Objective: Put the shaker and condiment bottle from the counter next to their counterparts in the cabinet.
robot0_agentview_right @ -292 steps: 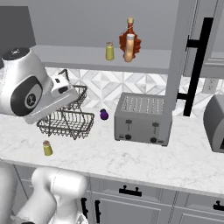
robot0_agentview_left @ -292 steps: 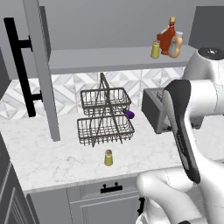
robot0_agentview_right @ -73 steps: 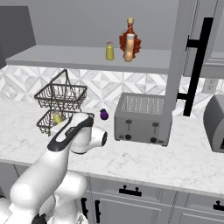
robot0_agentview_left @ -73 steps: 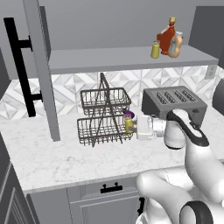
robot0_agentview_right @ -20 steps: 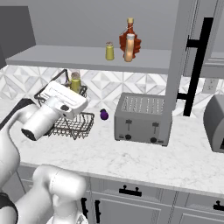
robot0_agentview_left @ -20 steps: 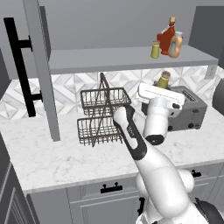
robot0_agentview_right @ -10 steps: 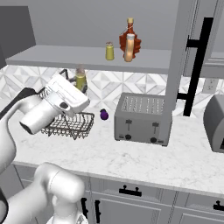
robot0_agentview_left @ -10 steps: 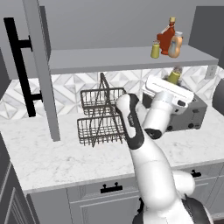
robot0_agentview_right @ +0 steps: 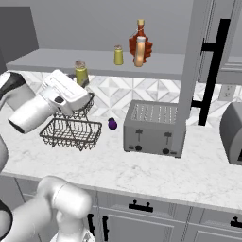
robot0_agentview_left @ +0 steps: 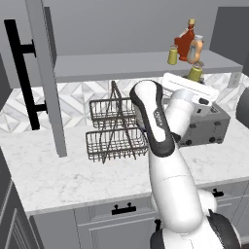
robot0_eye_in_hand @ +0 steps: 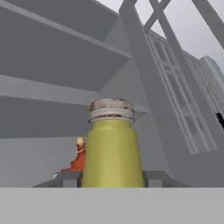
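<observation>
My gripper [robot0_agentview_left: 194, 80] [robot0_agentview_right: 79, 83] is shut on the shaker [robot0_agentview_left: 195, 73] [robot0_agentview_right: 81, 73], a small olive-yellow cylinder with a brownish cap. I hold it upright, level with the front edge of the cabinet shelf [robot0_agentview_left: 121, 65] [robot0_agentview_right: 71, 61]. In the hand view the shaker [robot0_eye_in_hand: 111, 148] stands between the fingertips [robot0_eye_in_hand: 70, 178]. On the shelf stand the twin shaker [robot0_agentview_left: 172, 55] [robot0_agentview_right: 118, 55], the red bottle [robot0_agentview_left: 185, 41] [robot0_agentview_right: 146, 46] [robot0_eye_in_hand: 78, 159] and, against it, the pale condiment bottle [robot0_agentview_left: 196, 48] [robot0_agentview_right: 140, 51]. The cabinet door [robot0_agentview_left: 46, 73] hangs open above the counter [robot0_agentview_left: 73, 175] [robot0_agentview_right: 142, 170].
A two-tier wire basket [robot0_agentview_left: 114, 131] [robot0_agentview_right: 71, 130] stands on the counter under the arm. A grey toaster [robot0_agentview_left: 209, 129] [robot0_agentview_right: 153, 127] sits to its right, with a small purple object [robot0_agentview_right: 112, 124] between them. Another grey appliance [robot0_agentview_right: 234, 132] is at the far right.
The gripper has risen with the shaker from over the basket up to the shelf's front edge, moving towards the bottles. The things on the shelf have not moved.
</observation>
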### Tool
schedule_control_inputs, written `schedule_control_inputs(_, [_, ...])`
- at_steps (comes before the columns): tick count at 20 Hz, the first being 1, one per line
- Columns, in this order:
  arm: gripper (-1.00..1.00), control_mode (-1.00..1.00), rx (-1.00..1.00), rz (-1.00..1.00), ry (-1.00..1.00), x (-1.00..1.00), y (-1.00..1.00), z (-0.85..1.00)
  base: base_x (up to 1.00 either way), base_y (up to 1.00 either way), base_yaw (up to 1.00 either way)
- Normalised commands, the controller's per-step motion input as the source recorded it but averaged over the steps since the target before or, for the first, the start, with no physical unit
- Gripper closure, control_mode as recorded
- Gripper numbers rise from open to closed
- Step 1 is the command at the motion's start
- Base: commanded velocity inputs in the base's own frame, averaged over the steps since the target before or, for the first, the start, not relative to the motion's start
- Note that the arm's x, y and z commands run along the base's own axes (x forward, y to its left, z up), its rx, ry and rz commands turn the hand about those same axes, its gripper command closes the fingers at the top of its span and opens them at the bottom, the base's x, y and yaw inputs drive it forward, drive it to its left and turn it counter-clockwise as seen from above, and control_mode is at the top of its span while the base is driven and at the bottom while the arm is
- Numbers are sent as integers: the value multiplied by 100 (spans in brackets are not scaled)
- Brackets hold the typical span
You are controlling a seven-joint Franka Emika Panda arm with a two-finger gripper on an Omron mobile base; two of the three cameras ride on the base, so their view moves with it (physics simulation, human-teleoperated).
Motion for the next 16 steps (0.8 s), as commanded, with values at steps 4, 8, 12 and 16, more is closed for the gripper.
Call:
schedule_control_inputs(4, [100, -100, -3, 0, 7, 0, 36, 18, 0, 0, 0])
schedule_control_inputs(8, [100, -100, 0, 0, 11, 0, 21, 53, 0, 0, 0])
schedule_control_inputs(12, [100, -100, 0, -6, 25, 0, 23, 59, 0, 0, 0])
schedule_control_inputs(16, [100, -100, 0, -10, 40, 0, 35, 41, 0, 0, 0])
